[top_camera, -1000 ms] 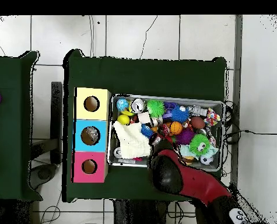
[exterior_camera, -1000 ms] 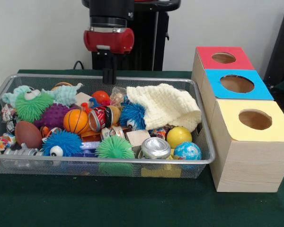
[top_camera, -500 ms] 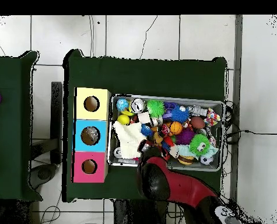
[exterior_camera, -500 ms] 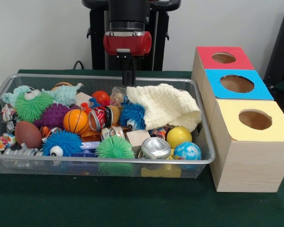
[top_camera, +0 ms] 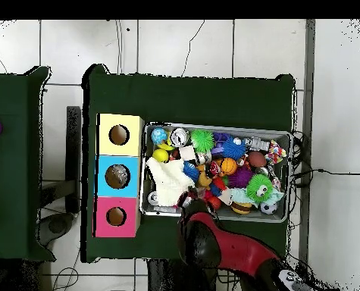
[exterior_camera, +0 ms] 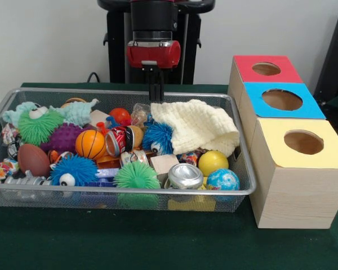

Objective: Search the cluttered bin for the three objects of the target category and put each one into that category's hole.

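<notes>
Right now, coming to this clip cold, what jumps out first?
A wire mesh bin crammed with bright toys fills the green table, with a cream knitted cloth draped over its right end in the front view. Beside it stand three wooden boxes with round holes, topped red, blue and yellow. The red arm's claw hangs over the bin's far rim, just behind the cloth.

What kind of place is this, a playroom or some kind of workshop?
Probably a robotics test lab: a red arm hangs over a wire bin of toys beside three wooden boxes with coloured, holed tops.
</notes>
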You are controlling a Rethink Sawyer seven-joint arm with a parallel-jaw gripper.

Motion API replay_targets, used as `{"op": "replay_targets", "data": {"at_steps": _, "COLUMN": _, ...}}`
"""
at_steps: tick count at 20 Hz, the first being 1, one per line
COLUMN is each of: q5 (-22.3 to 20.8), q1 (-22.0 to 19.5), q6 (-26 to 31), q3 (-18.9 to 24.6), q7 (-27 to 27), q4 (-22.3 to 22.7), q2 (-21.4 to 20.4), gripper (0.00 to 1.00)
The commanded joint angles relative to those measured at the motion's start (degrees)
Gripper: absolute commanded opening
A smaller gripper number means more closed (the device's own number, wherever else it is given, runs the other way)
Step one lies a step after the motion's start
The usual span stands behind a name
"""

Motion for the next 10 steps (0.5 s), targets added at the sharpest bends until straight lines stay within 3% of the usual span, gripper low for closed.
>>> {"op": "replay_targets", "data": {"at_steps": 1, "q5": -2.24, "q1": -0.62, "q6": -6.00, "q3": 1.58, "q7": 9.98, "q4": -0.78, "q2": 2.16, "gripper": 1.00}}
{"op": "replay_targets", "data": {"at_steps": 10, "q5": -2.89, "q1": -1.76, "q6": -7.86, "q3": 2.09, "q7": 11.25, "q4": -0.31, "q2": 3.62, "gripper": 1.00}}
